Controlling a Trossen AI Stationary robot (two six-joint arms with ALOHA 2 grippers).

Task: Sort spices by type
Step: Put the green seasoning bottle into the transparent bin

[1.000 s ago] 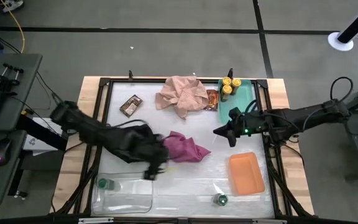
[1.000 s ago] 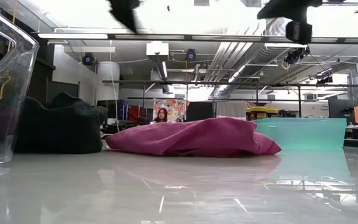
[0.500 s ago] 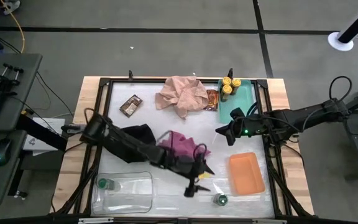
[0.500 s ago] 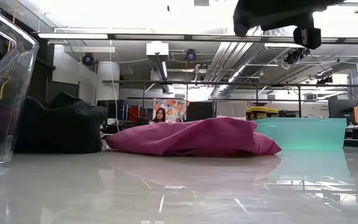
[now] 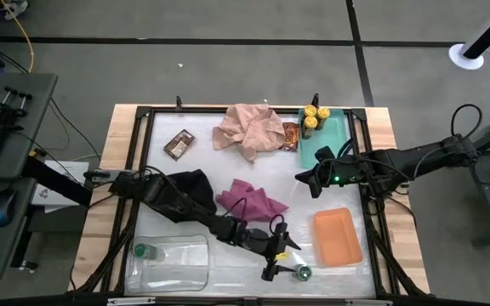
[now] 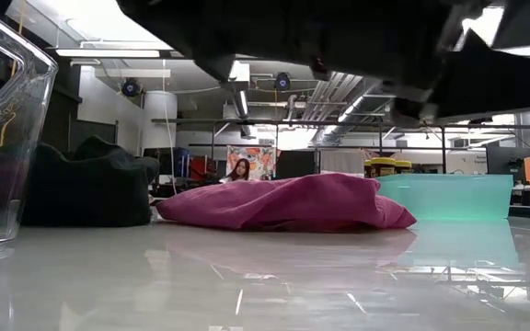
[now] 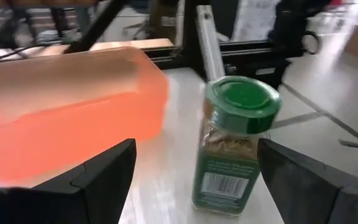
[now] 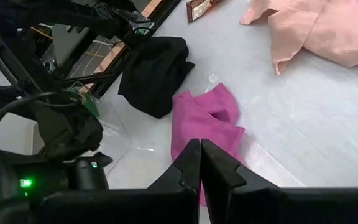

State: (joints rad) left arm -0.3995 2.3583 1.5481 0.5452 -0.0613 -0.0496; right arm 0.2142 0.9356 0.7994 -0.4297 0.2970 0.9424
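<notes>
My left gripper (image 5: 279,258) is open near the table's near edge. A green-lidded jar (image 5: 303,273) stands upright on the table just beyond it. In the left wrist view this jar (image 7: 235,146) stands ahead of the gap between the two spread fingers, untouched. My right gripper (image 5: 300,180) is shut and hovers over the table's right half, beside the teal tray (image 5: 333,140). Several yellow-lidded jars (image 5: 315,116) stand in that tray's far end. Another green-lidded jar (image 5: 141,251) sits in the clear tray (image 5: 173,265). One foil packet (image 5: 179,144) lies far left and another foil packet (image 5: 290,136) lies by the teal tray.
An orange tray (image 5: 337,236) sits right of my left gripper, close to the jar. A magenta cloth (image 5: 249,201) and a black cloth (image 5: 190,187) lie mid-table. A pink cloth (image 5: 249,129) lies at the far side. A raised frame rims the table.
My left arm has swept from the table's left-middle toward the right and the near edge, coming down close to the green-lidded jar. This move uncovered the black cloth. My left arm now fills the top of the low view.
</notes>
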